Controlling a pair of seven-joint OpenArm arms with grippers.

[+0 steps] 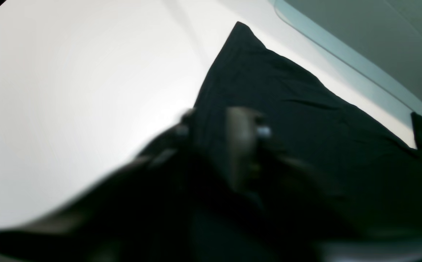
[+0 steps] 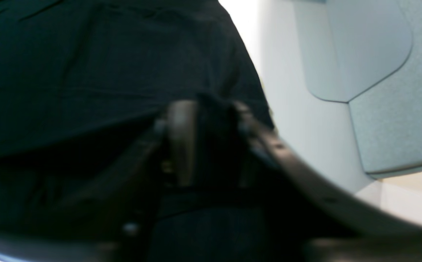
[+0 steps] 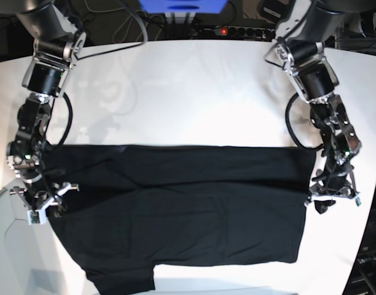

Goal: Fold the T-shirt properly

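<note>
- Nearest the base camera, the T-shirt (image 3: 182, 209) lies spread flat on the table (image 3: 194, 92), plain black face up, and fills most of the lower half of the view. Its upper edge runs straight from side to side like a fold line. One sleeve sticks out at the bottom edge, toward the camera.
- The white table is bare above the shirt, and dark cables run along its far edge.
- The right gripper (image 3: 45, 201) sits at the shirt's side edge on the left of the base view. In the right wrist view its blurred jaws stand apart with dark cloth showing between them; I cannot tell whether they pinch the cloth.
- The left gripper (image 3: 333, 195) sits at the opposite side edge, on the right of the base view. In the left wrist view the gripper is badly blurred. Its fingers (image 1: 241, 145) rest over the black cloth, and I cannot tell whether they are apart or gripping.
</note>
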